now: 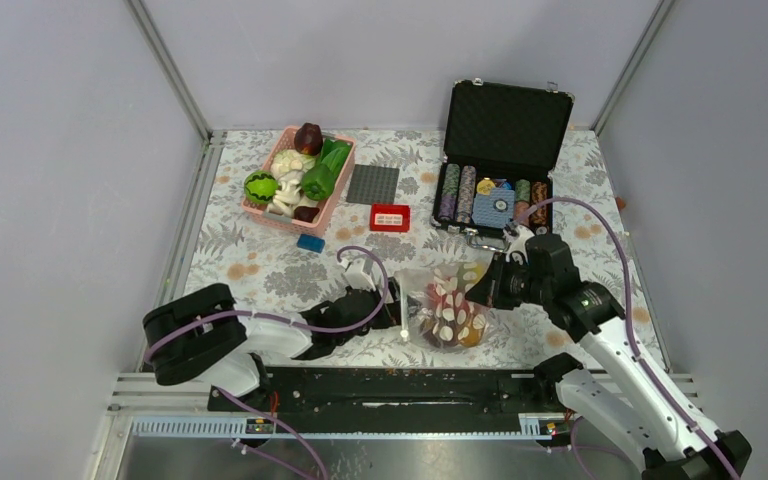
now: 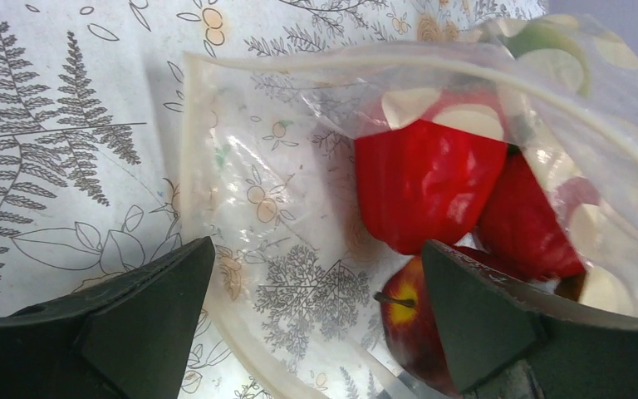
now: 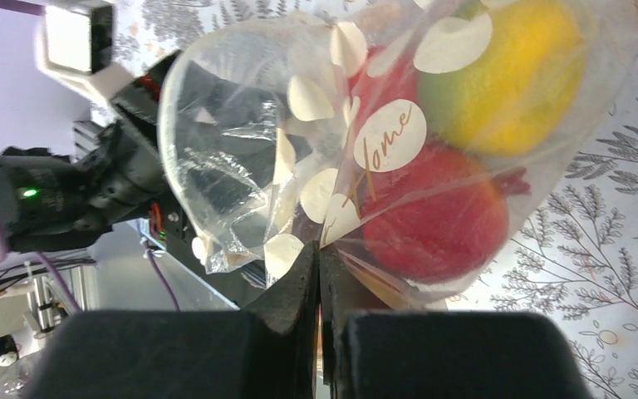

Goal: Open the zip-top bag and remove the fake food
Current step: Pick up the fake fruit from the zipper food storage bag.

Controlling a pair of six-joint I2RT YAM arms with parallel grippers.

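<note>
Fern-printed surface (image 1: 260,270) is carrying the zip-top bag (image 1: 447,312) near its front edge — the right claw (image 1: 477,292) is pinching the bag's plastic, the left claw (image 1: 385,316) is gaping wide at its zip edge, fake food (image 2: 428,187) sitting inside.

Grey plate (image 1: 373,184) lies between pink basket (image 1: 337,190) and open chip case (image 1: 508,122).

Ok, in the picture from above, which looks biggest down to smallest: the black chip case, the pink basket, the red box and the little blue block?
From largest to smallest in the top view:
1. black chip case, open
2. pink basket
3. red box
4. blue block
No ties here.
</note>
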